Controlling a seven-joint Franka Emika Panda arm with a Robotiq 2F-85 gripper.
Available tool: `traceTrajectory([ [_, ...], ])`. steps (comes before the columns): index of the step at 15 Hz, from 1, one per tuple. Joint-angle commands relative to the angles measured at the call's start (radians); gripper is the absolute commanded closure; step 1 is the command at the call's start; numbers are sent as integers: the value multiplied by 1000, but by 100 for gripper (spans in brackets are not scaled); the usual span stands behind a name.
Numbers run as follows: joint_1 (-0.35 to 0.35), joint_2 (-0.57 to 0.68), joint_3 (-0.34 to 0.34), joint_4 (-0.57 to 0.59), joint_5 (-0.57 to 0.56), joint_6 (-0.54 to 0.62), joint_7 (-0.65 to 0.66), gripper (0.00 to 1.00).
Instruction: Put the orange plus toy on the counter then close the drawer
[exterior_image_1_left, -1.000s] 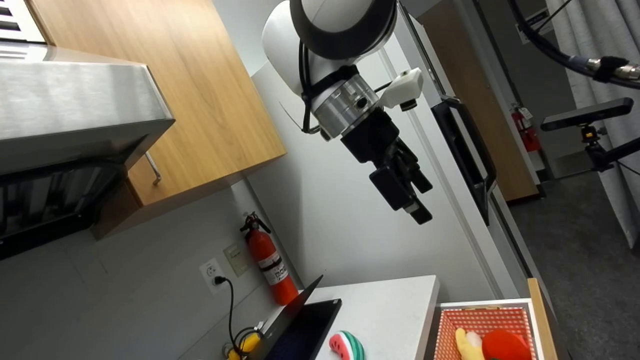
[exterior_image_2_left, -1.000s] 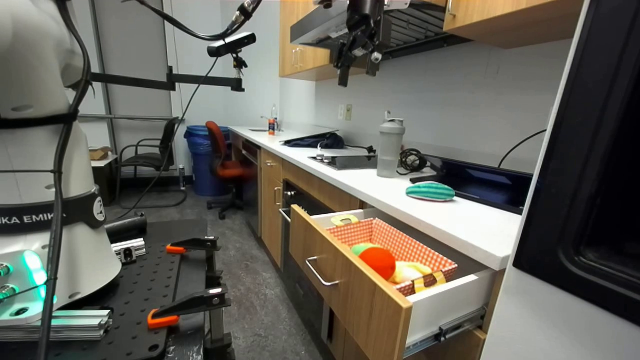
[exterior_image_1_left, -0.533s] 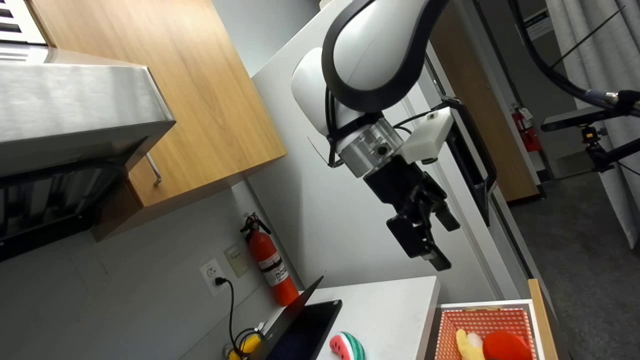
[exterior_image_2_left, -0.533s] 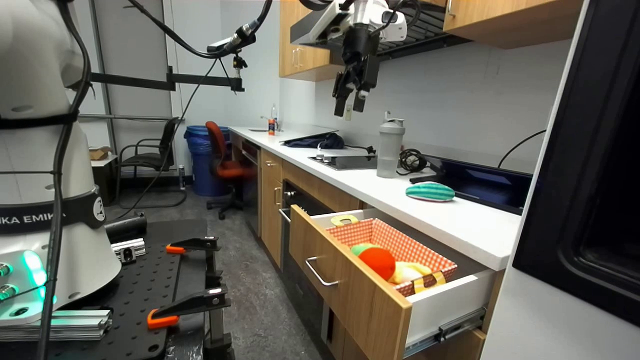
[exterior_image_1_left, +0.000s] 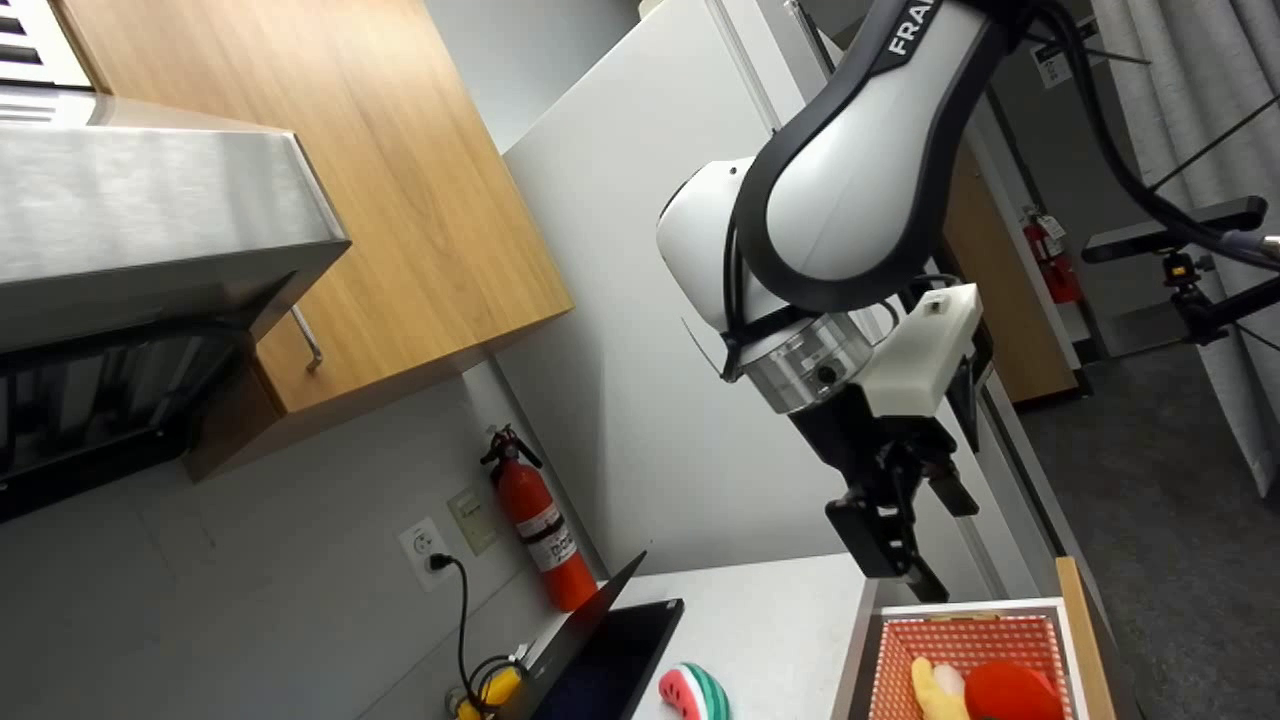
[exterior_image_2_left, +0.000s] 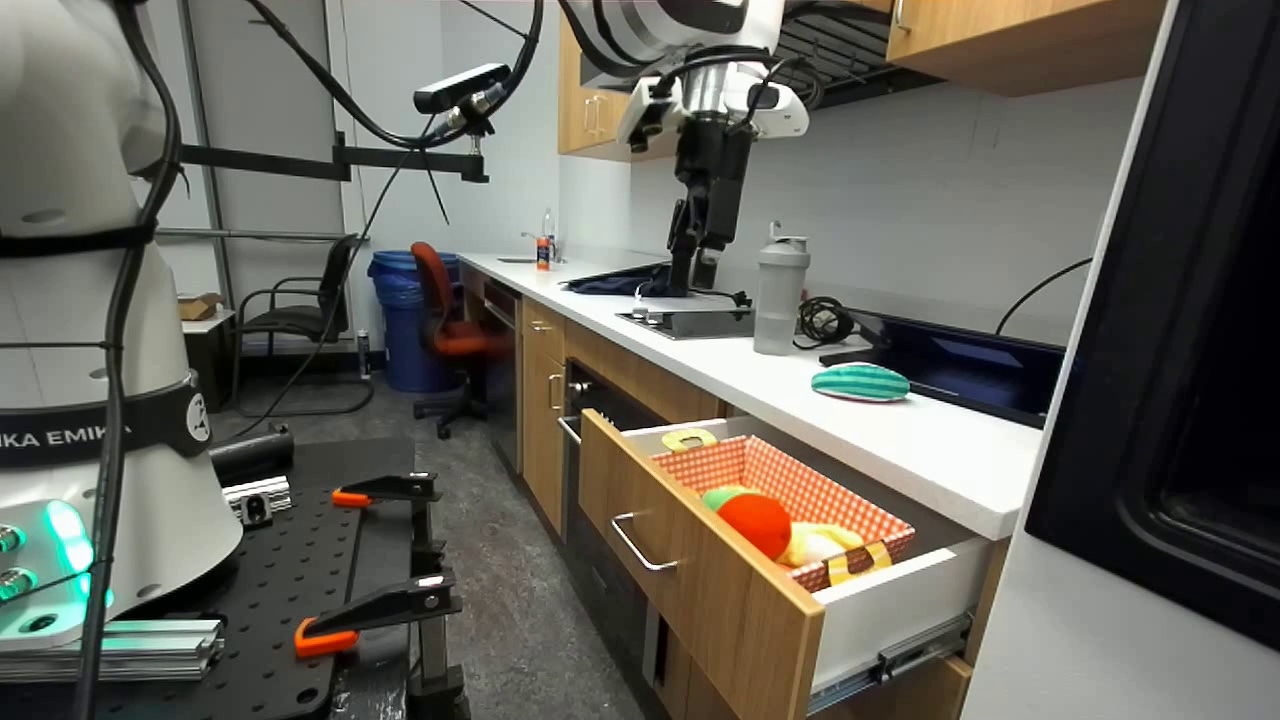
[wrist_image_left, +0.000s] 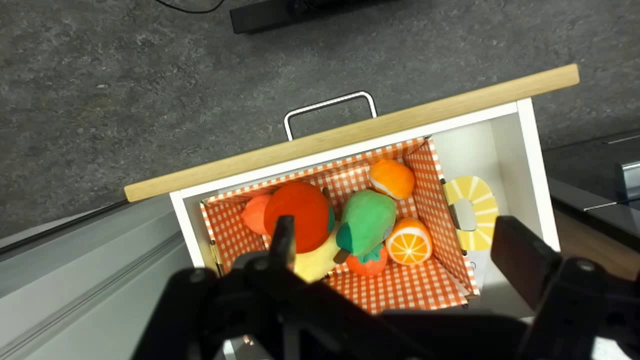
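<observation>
The drawer (exterior_image_2_left: 700, 560) is pulled open; its wood rim also shows in the wrist view (wrist_image_left: 350, 131). A checkered basket (wrist_image_left: 400, 290) inside holds a large round red-orange toy (wrist_image_left: 300, 210), which shows in both exterior views (exterior_image_1_left: 1010, 690) (exterior_image_2_left: 756, 524). In the wrist view the basket also holds a rounded orange toy (wrist_image_left: 392, 179) and an orange with a slice face (wrist_image_left: 409, 242). I cannot tell which is the task's orange toy. The white counter (exterior_image_1_left: 760, 620) is beside the drawer. My gripper (wrist_image_left: 395, 225) is open and empty, above the drawer and apart from the toys.
A green toy (wrist_image_left: 367, 220), a small tomato toy (wrist_image_left: 367, 262) and a pale yellow toy (wrist_image_left: 317, 260) share the basket. A watermelon toy (exterior_image_2_left: 860, 381), a bottle (exterior_image_2_left: 780, 300) and a laptop (exterior_image_2_left: 970, 370) are on the counter. A tall white panel (exterior_image_1_left: 640, 400) stands behind the arm.
My gripper has come down a long way and, in an exterior view, to the right towards the drawer. It stays open. The drawer and toys have not moved.
</observation>
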Motion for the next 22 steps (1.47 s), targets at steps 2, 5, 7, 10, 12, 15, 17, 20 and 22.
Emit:
traceTrajectory([
  [2, -8, 29, -30, -18, -21, 91, 63, 0],
  [5, -15, 58, -55, -1, -50, 107, 80, 0],
  [7, -20, 79, -71, 5, -57, 120, 86, 0],
  [10, -21, 116, -87, 17, -57, 143, 89, 0],
  [12, -18, 146, -96, 30, -56, 163, 93, 0],
  [15, -14, 196, -108, 58, -55, 189, 108, 0],
  [17, -12, 231, -116, 80, -49, 203, 116, 0],
  [20, -8, 282, -129, 113, -43, 214, 130, 0],
  [22, -6, 312, -135, 129, -38, 218, 133, 0],
])
